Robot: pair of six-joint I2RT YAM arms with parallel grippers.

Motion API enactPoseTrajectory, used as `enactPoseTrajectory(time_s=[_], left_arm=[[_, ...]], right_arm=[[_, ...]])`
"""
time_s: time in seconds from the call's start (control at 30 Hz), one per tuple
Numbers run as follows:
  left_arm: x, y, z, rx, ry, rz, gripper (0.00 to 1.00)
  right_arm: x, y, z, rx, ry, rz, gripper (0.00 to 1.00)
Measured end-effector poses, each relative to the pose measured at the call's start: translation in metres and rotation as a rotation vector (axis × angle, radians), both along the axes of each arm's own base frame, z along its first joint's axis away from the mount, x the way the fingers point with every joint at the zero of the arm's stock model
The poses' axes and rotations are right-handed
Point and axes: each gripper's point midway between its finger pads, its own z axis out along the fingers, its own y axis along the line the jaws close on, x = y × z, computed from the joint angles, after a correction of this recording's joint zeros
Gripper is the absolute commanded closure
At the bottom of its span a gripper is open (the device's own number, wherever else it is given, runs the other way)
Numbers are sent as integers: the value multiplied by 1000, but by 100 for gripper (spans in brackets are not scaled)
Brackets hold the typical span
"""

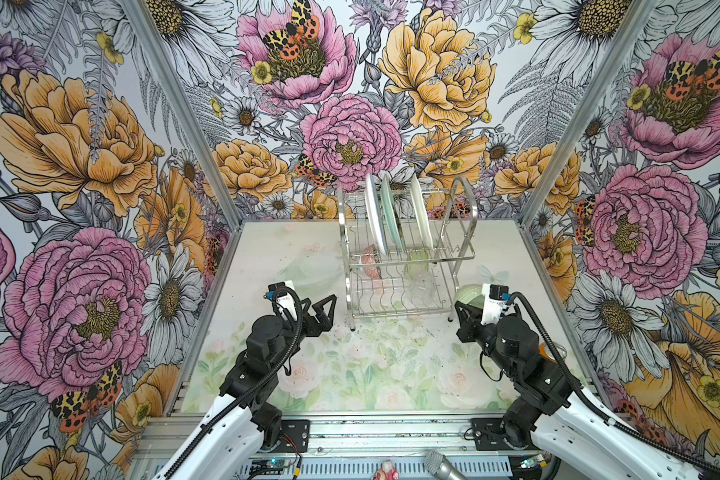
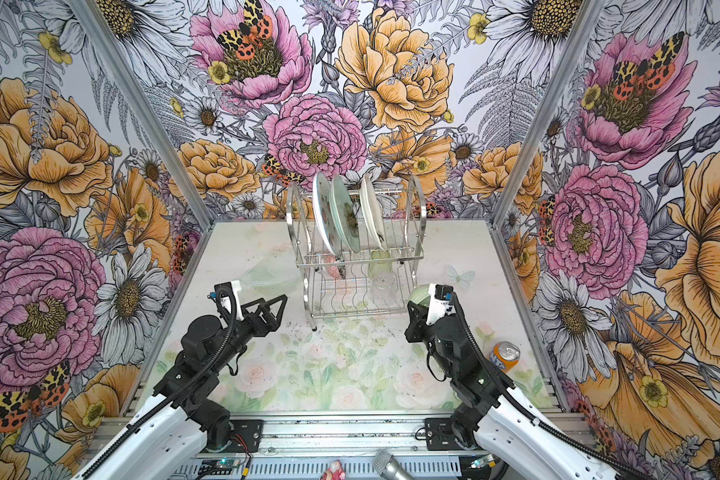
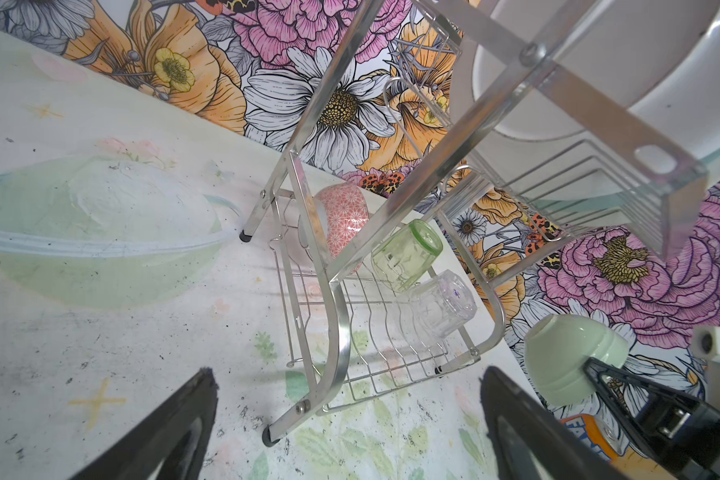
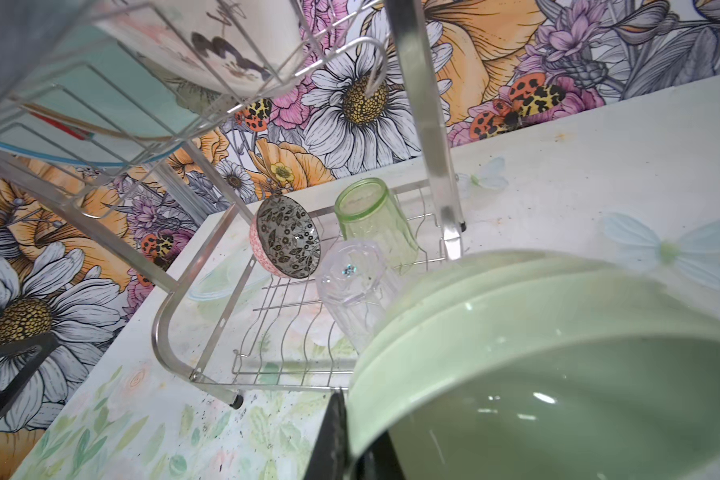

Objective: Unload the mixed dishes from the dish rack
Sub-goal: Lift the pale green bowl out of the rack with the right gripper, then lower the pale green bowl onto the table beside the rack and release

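1. right tool (image 1: 466,308): clamped shut on the rim of the pale green bowl (image 1: 468,294). The bowl is out of the dish rack (image 1: 404,257), held just beside its front right corner, not yet down on the bench (image 1: 350,374).
2. left tool (image 3: 348,372): jaws fully apart, empty, near the rack's front left corner.
3. rack upper shelf: three plates (image 1: 391,216), upright in the slots.
4. rack lower tier: pink patterned bowl (image 3: 346,216) on edge (black-white patterned face inside it; one bowl or two nested, can't tell), green tumbler (image 3: 406,255), clear tumbler (image 3: 441,303).
5. progress, my read: early. Can't confirm any dish set down on the bench. One piece in hand, at least six left to pull.
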Motion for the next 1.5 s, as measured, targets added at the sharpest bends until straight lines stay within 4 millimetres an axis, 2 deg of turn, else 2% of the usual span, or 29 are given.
enactPoseTrajectory(time_s=[0.2, 0.3, 0.47, 0.63, 0.83, 1.1, 1.23, 1.5], left_arm=[[5, -9, -2, 14, 30, -21, 1], [9, -11, 3, 13, 28, -21, 1], [14, -13, 34, -6, -21, -22, 1], [15, -14, 59, -22, -68, -22, 1], [20, -18, 52, -10, -46, -29, 1], [27, -24, 42, 17, -23, -49, 1], [33, -28, 45, 34, -27, -60, 1], [37, -32, 42, 41, -19, -71, 1]], right_arm=[[13, -27, -19, 0, 88, -131, 100], [23, -42, -21, 14, 144, -205, 100], [51, -61, -22, 42, 243, -306, 100], [78, -71, -42, 19, 382, -355, 100], [97, -77, -68, -43, 523, -364, 100], [100, -99, -95, -92, 642, -390, 100], [95, -109, -109, -110, 697, -399, 100], [98, -113, -131, -127, 783, -367, 100]])
